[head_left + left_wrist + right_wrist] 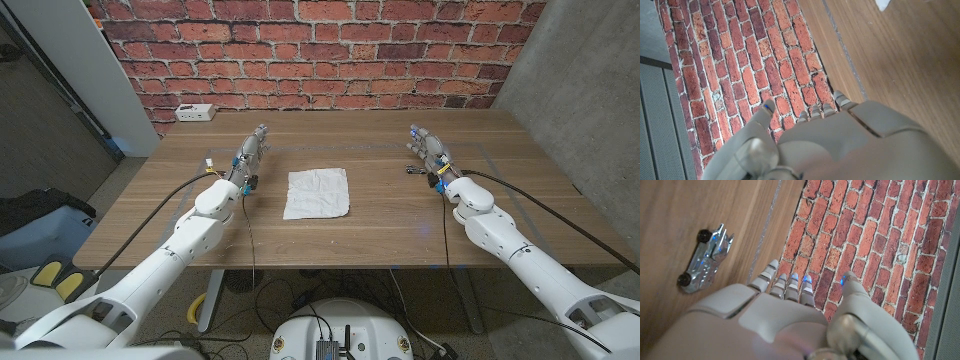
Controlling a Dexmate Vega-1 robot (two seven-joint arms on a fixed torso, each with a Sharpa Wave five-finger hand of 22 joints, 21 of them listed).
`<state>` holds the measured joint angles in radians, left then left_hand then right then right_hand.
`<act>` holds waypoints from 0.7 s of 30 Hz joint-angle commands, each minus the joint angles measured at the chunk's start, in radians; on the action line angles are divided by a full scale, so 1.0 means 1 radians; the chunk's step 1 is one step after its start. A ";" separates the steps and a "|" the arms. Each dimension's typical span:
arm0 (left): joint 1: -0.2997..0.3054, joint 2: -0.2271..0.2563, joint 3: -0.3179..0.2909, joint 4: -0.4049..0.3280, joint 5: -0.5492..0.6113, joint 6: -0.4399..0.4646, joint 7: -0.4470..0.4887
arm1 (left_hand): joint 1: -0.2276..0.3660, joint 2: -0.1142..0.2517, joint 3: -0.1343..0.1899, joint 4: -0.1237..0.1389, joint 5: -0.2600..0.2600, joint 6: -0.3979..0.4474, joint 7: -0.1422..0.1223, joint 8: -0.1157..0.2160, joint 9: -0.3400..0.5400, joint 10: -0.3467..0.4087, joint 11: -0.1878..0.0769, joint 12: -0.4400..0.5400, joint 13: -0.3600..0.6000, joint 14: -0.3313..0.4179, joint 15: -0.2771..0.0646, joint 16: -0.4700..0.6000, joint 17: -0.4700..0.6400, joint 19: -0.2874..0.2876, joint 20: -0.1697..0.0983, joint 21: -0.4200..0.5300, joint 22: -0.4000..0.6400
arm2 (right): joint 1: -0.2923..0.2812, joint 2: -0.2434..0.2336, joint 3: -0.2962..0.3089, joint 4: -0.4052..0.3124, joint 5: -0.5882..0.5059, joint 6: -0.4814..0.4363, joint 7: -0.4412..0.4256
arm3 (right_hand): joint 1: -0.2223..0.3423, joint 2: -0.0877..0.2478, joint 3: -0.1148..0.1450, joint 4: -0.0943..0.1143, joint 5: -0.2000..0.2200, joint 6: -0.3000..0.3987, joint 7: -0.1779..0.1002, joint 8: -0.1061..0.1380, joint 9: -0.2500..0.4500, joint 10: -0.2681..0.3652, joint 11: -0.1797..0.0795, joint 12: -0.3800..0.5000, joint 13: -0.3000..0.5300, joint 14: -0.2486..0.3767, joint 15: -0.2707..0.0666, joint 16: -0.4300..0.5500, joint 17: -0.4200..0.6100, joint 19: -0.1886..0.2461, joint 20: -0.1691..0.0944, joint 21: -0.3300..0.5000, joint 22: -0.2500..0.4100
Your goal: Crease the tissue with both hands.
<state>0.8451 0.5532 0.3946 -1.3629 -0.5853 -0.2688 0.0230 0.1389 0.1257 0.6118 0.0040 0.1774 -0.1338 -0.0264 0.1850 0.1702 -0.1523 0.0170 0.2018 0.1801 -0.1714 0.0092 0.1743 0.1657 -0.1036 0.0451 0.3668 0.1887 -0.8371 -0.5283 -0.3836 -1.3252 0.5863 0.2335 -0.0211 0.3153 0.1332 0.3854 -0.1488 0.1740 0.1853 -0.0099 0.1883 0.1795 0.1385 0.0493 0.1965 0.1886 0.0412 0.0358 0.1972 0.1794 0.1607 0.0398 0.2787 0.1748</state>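
Observation:
A white tissue (318,193) lies spread on the wooden table (380,235), midway between my two hands; it looks wrinkled, with fold lines across it. One white corner of the tissue (882,4) shows in the left wrist view. My left hand (252,150) is to the tissue's left, fingers stretched toward the brick wall, holding nothing. My right hand (428,147) is further off to the tissue's right, fingers also stretched out and empty. Neither hand touches the tissue. The left hand's back (850,140) and the right hand's back (775,320) show close up.
A white power strip (195,112) lies by the table's far left corner, before the brick wall (320,50). In the right wrist view a small grey and black shape with blue lights (706,260) sits over the table; it looks like a toy car.

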 commanded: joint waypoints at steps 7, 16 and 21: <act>0.034 0.078 0.022 -0.139 0.175 0.125 0.154 | 0.019 0.025 0.005 -0.010 0.002 0.021 0.005 0.008 0.004 0.013 0.003 0.008 0.002 -0.013 0.008 0.009 0.002 0.002 0.018 -0.001 0.004 | -0.003 -0.078 -0.041 -0.116 -0.093 -0.088 -0.064 | 0.015 0.004 0.010 0.000 0.003 0.020 0.006 0.007 0.003 0.017 0.003 0.007 0.005 0.010 0.006 0.006 0.004 0.007 0.003 -0.003 0.004; 0.061 0.122 0.026 -0.228 0.217 0.204 0.189 | 0.023 0.025 0.006 -0.013 0.002 0.040 -0.002 0.009 0.005 0.023 0.012 0.009 0.003 -0.001 0.024 0.010 0.003 0.010 0.054 -0.001 0.005 | -0.014 -0.129 -0.055 -0.185 -0.138 -0.152 -0.076 | 0.020 0.007 0.013 0.000 0.004 0.024 0.005 0.007 0.003 0.021 0.004 0.008 0.005 0.014 0.005 0.007 0.005 0.010 0.002 -0.005 0.004; 0.081 0.149 0.026 -0.286 0.244 0.250 0.212 | 0.023 0.024 0.006 -0.014 0.002 0.045 -0.003 0.010 0.005 0.025 0.014 0.009 0.003 0.002 0.029 0.010 0.003 0.009 0.056 -0.002 0.005 | -0.024 -0.152 -0.057 -0.217 -0.154 -0.172 -0.078 | 0.022 0.009 0.014 0.000 0.004 0.025 0.003 0.007 0.003 0.022 0.005 0.008 0.005 0.015 0.006 0.007 0.005 0.012 0.002 -0.005 0.004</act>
<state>0.8931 0.6513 0.4170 -1.5456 -0.4031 -0.1125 0.1838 0.1507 0.1295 0.6118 -0.0043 0.1773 -0.0928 -0.0286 0.1887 0.1700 -0.1312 0.0306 0.2074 0.1799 -0.1660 0.0288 0.1781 0.1655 -0.0929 0.0915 0.3667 0.1886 -0.8453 -0.6312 -0.4297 -1.4742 0.4742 0.1147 -0.0874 0.3257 0.1437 0.3936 -0.1490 0.1740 0.1984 -0.0073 0.1889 0.1794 0.1502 0.0518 0.1965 0.1885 0.0465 0.0411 0.1973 0.1793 0.1607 0.0397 0.2736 0.1746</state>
